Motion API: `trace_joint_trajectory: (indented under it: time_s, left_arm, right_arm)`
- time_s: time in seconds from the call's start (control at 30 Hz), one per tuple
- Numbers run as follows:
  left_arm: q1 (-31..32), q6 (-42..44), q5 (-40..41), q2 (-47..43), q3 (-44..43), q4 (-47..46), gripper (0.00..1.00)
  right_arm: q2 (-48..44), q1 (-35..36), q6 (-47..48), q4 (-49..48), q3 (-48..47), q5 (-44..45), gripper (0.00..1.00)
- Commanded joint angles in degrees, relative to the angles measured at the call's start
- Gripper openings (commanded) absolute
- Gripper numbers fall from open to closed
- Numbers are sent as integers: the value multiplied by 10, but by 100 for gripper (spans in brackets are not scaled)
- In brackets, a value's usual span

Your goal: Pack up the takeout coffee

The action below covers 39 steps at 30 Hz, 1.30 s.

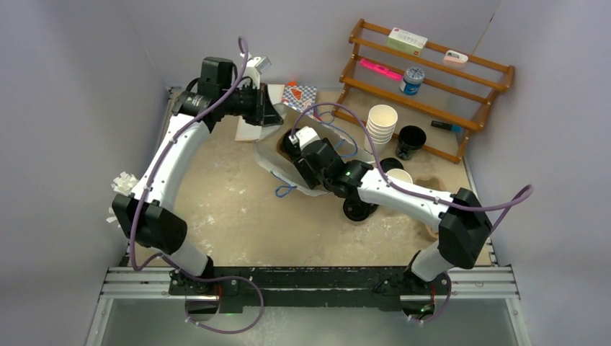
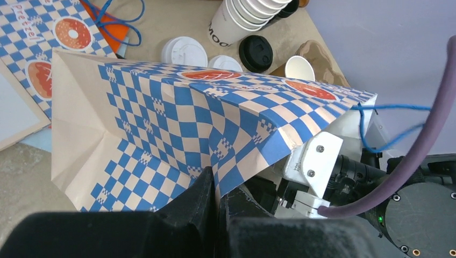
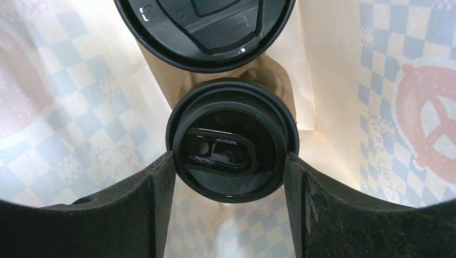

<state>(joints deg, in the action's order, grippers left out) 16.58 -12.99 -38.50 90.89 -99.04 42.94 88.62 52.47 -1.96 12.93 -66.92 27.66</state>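
L arm (image 1: 167,157) stretched fwd, elbow out left, wrist bent right. L gripper (image 2: 218,215) pinched tight on paper bag (image 2: 161,134) edge. R arm (image 1: 403,194) reaches diag fwd-left, wrist pitched down. R gripper (image 3: 230,172) fingers (image 3: 140,209) pressed on both sides of takeout coffee (image 3: 231,134) lid.

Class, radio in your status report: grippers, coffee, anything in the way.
Left gripper shut on checkered paper bag rim. Right gripper shut on black-lidded coffee cup inside bag. Second lidded cup close beside. No other obstruction.
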Motion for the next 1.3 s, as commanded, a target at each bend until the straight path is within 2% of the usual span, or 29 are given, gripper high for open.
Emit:
trace_joint_trajectory:
  time_s: [0.0, 0.43, 0.67, 1.0, 1.27]
  left_arm:
    - [1, -12, -5, 29, -46, 62, 0]
    - [-1, -29, -34, 66, -75, 203, 0]
    - [-4, -16, 10, 69, -76, 192, 0]
    - [-6, -18, 132, 86, -118, 171, 0]
    - [-5, -11, 141, 72, -105, 143, 0]
  right_arm:
    - [4, -3, -38, 81, -37, -61, 15]
    - [0, -3, -63, 186, -66, -190, 15]
    - [26, -3, -71, 203, -58, -204, 15]
    - [63, -14, -80, 183, -36, -228, 14]
    - [108, -19, -90, 199, -29, -240, 14]
